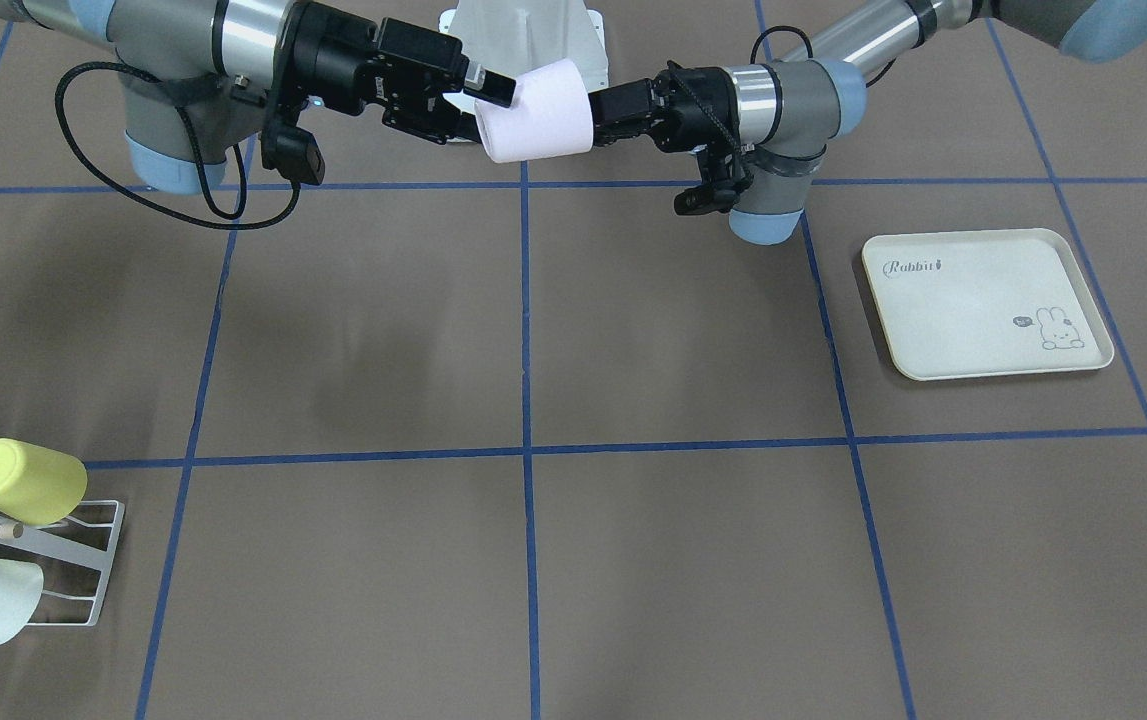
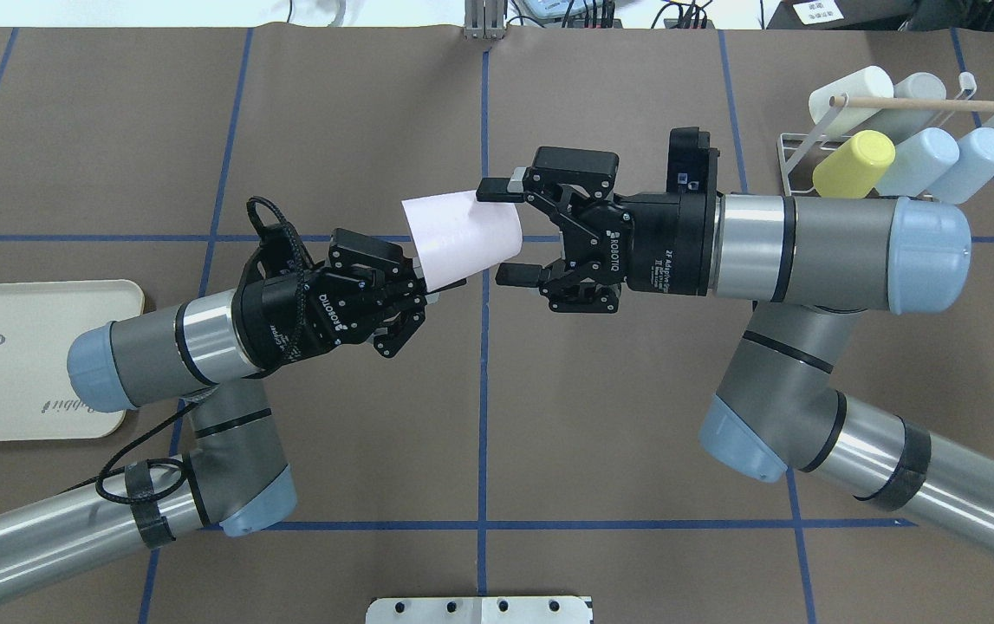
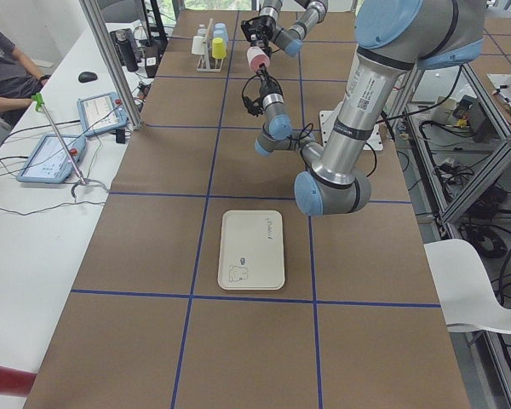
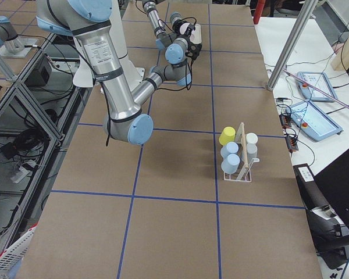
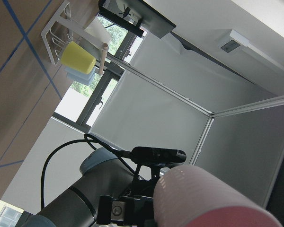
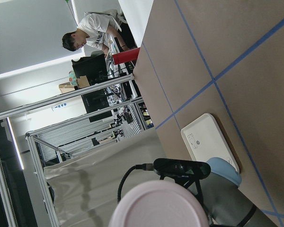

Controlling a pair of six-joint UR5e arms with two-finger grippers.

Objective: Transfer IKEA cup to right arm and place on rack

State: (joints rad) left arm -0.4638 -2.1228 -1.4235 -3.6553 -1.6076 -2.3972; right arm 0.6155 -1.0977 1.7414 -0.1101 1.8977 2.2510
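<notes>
Pinching the wider end of the pale pink cup (image 2: 462,236) with the left gripper (image 2: 420,293), fingers pressed together on the cup wall. Holding the cup on its side in the air, clear of the table (image 2: 332,113), above the centre blue tape line (image 2: 484,113), with the narrow closed end toward the right arm (image 2: 808,243). Straddling that narrow end with the right gripper (image 2: 501,231), fingers spread wide and not clamped: far finger (image 2: 497,186) at the cup's far side, near finger (image 2: 518,276) apart from the cup. Facing the right wrist camera with the cup's round closed base.

Positioned well apart from the white wire rack (image 2: 782,160) at the table's far right corner in the overhead view. Fitted with a wooden dowel (image 2: 930,103) across the top and loaded with a yellow cup (image 2: 852,163), two pale blue cups (image 2: 917,160) and two whitish cups (image 2: 852,87). Flanked at the table's opposite, left edge by a cream rabbit-print tray (image 2: 29,364) lying flat.
</notes>
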